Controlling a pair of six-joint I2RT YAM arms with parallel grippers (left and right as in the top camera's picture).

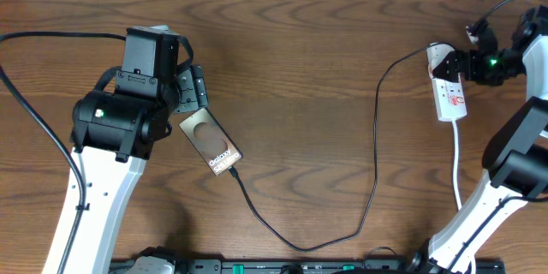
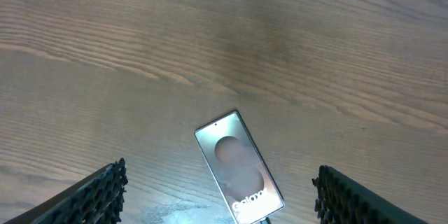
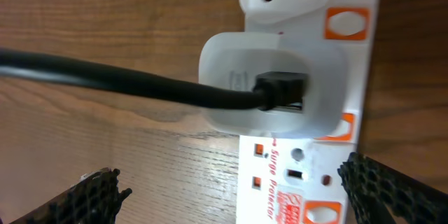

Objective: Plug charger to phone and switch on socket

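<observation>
The phone [image 1: 211, 142] lies flat on the table, "Galaxy" lettering at its lower right end. It also shows in the left wrist view [image 2: 239, 167]. The black charger cable [image 1: 374, 145] runs from the phone's lower end in a loop to the white socket strip [image 1: 449, 94] at the far right. In the right wrist view the cable [image 3: 126, 80] enters a white adapter [image 3: 273, 84] plugged into the socket [image 3: 294, 182]. My left gripper [image 2: 217, 196] is open above the phone's upper end. My right gripper [image 3: 238, 192] is open over the socket.
The socket's white cord [image 1: 458, 167] trails toward the front edge beside the right arm's base. The wooden table [image 1: 300, 68] spreads between the two arms.
</observation>
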